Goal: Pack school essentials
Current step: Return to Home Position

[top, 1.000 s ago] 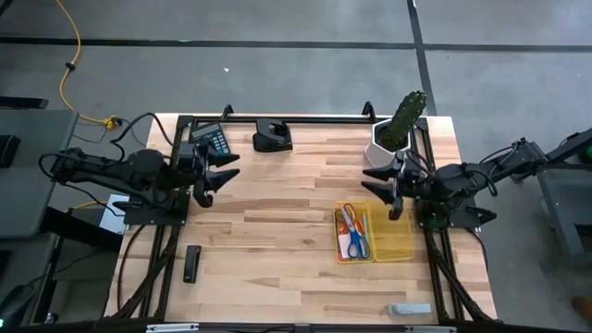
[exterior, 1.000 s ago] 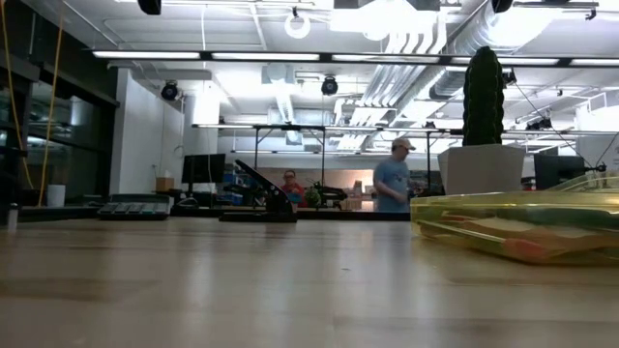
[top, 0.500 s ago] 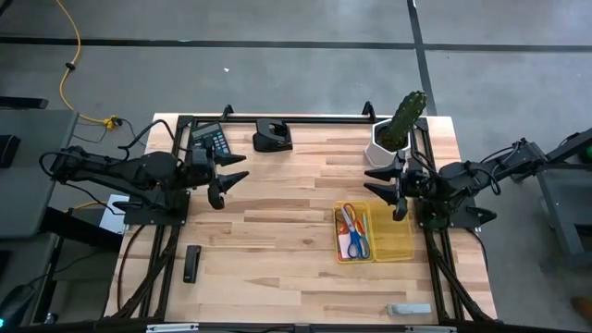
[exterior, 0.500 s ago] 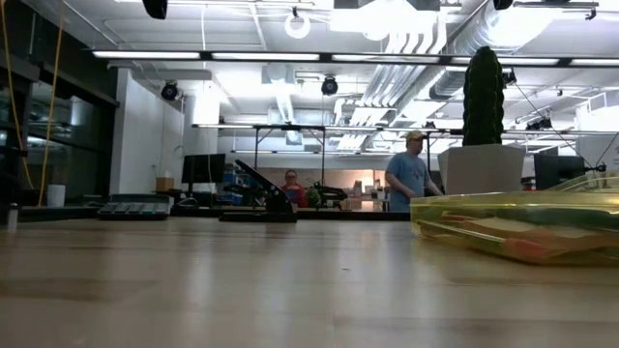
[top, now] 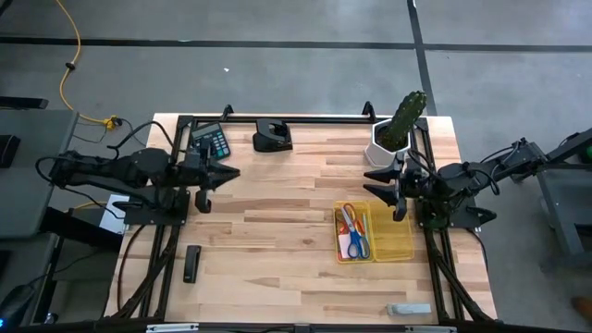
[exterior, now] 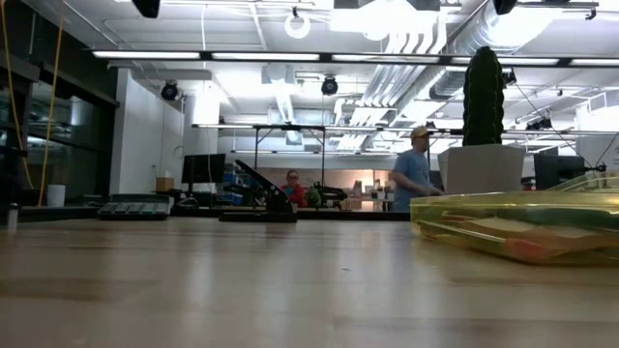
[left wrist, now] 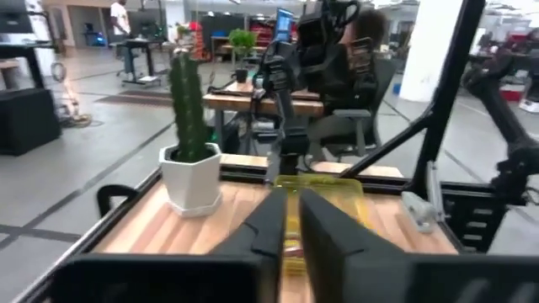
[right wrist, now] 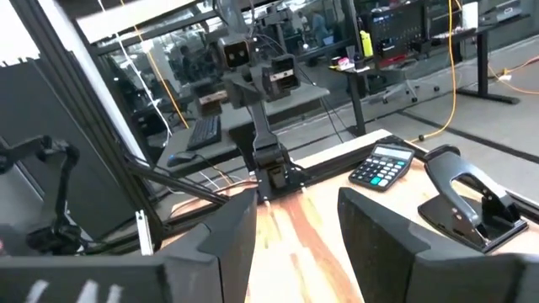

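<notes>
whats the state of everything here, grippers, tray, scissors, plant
tray: on the table, holding both scissors
red scissors: lying in the tray
blue scissors: lying in the tray
cactus: standing upright
left gripper: shut, empty, raised at the table's left side
right gripper: open, empty, raised between tray and cactus

Bright colours on a pale, plank-striped table (top: 277,231)
Clear yellow tray (top: 398,242); red-handled scissors (top: 347,217); blue-handled scissors (top: 359,247); green cactus (top: 407,113); white pot (top: 377,146); black calculator (top: 213,141).

left gripper (top: 213,179) jaws nearly together, right gripper (top: 385,191) jaws apart, arms folded.
</notes>
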